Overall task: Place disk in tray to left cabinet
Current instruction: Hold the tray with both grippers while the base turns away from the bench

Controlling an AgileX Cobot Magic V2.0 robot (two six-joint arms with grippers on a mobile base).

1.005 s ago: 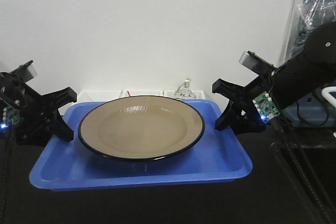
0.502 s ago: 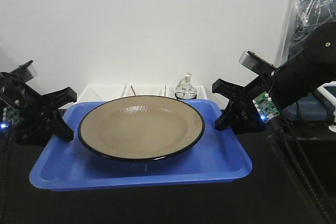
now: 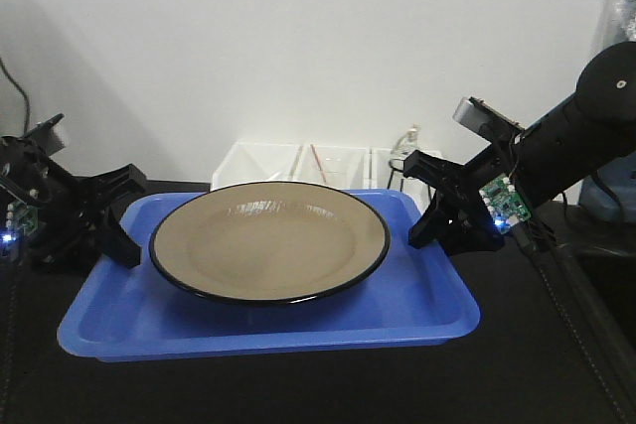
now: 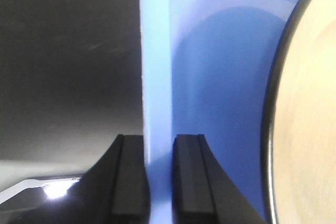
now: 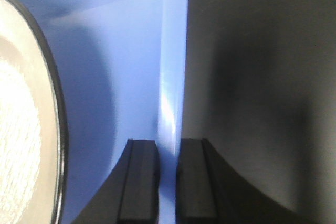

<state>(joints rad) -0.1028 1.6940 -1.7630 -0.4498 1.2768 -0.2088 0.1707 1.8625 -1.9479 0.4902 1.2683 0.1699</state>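
The tan disk with its thin black rim lies in the middle of the blue tray. The tray is held level between both arms. My left gripper is shut on the tray's left rim, and my right gripper is shut on its right rim. In the left wrist view the rim runs between the pads of the left gripper, with the disk to the right. In the right wrist view the right gripper clamps the rim, with the disk at the left. The left cabinet is out of view.
White plastic bins stand just behind the tray against a plain white wall. A black surface lies under and around the tray. A dark cable hangs at the far left.
The background has slid to the right: the white bins sit further right and higher, and the clutter at the far right has partly left the view. Both grippers and the tray keep their places in the frame.
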